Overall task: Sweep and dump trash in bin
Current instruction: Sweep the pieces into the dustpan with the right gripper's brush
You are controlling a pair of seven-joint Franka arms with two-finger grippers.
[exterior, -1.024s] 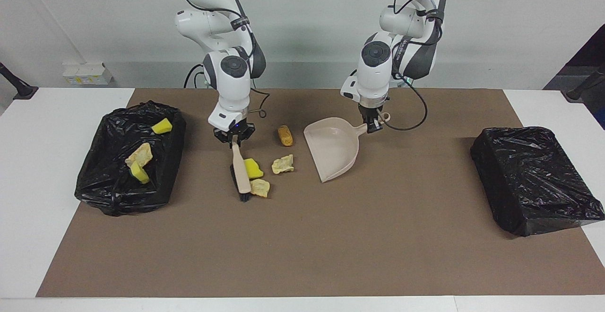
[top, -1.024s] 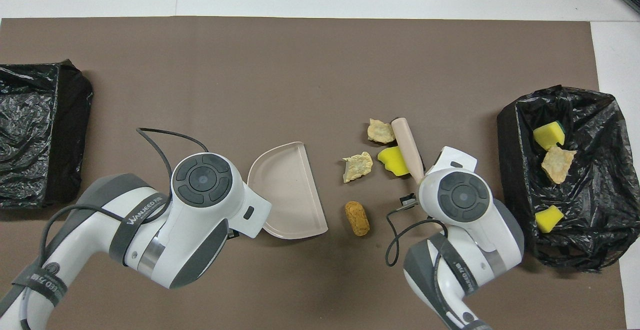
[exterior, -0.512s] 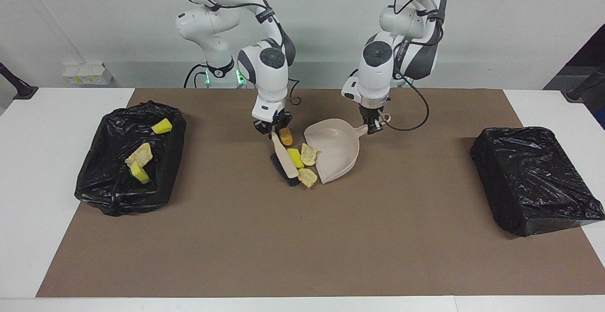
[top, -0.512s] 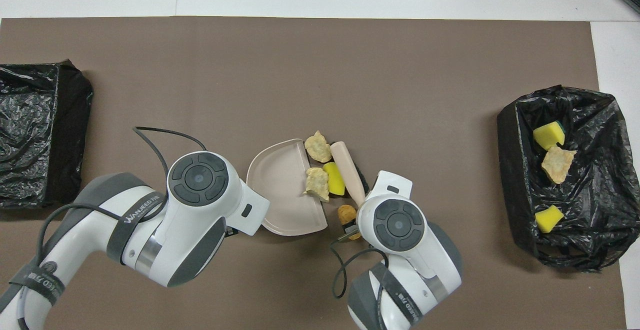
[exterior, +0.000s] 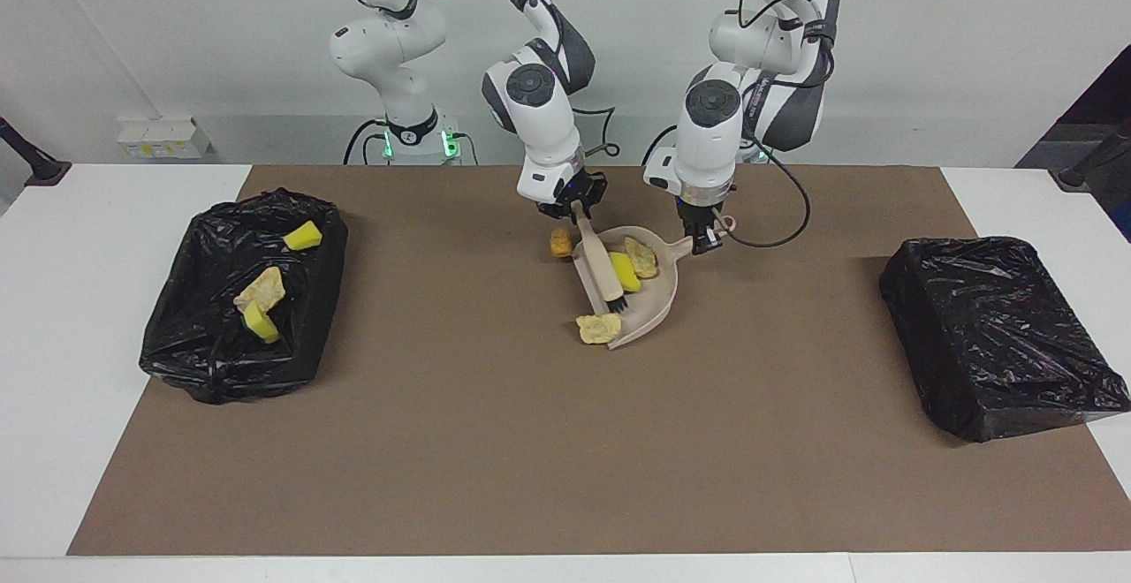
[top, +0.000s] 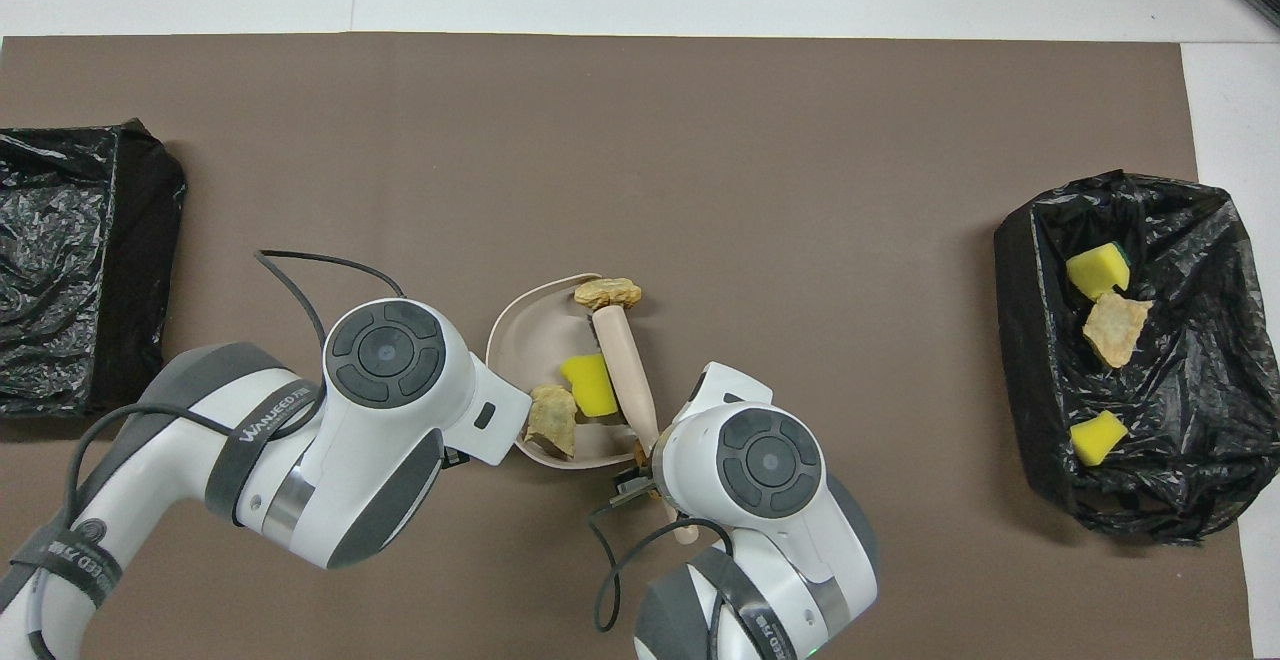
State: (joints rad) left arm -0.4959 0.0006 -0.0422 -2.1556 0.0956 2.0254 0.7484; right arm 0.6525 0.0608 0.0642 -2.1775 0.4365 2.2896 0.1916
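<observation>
A: What does the sweep call for, starting from the right arm's end?

B: The open bin (exterior: pixel 203 362) there holds three scraps: two yellow sponge pieces (exterior: pixel 303 235) and a beige chunk (exterior: pixel 261 287). The other four sit mid-tabletop (exterior: pixel 530 459). The right gripper (exterior: pixel 573 206) is over the dustpan's end nearer the robots, its fingers shut tight on the brush (exterior: pixel 598 265) handle. The bristles rest in the pan.

A: And what's in the pan?

B: A yellow sponge (exterior: pixel 626 271) and a beige foam chunk (exterior: pixel 641 257) lie inside the dustpan (exterior: pixel 658 300). An orange-tan chunk (exterior: pixel 560 243) lies on the tabletop just beside the pan's edge, nearer the robots. Another beige chunk (exterior: pixel 599 329) touches the lip's corner farther from them. I can't tell if it's over the lip.

A: So two strays.

B: I'd bring the brush round outside each, keep it low, and draw them across the lip. The pan should lie flat meanwhile.

A: Who holds the pan?

B: The left gripper (exterior: pixel 704 241), fingers closed narrow on the pan's handle. The covered bin (exterior: pixel 998 336) at the left arm's end sits well apart.
</observation>
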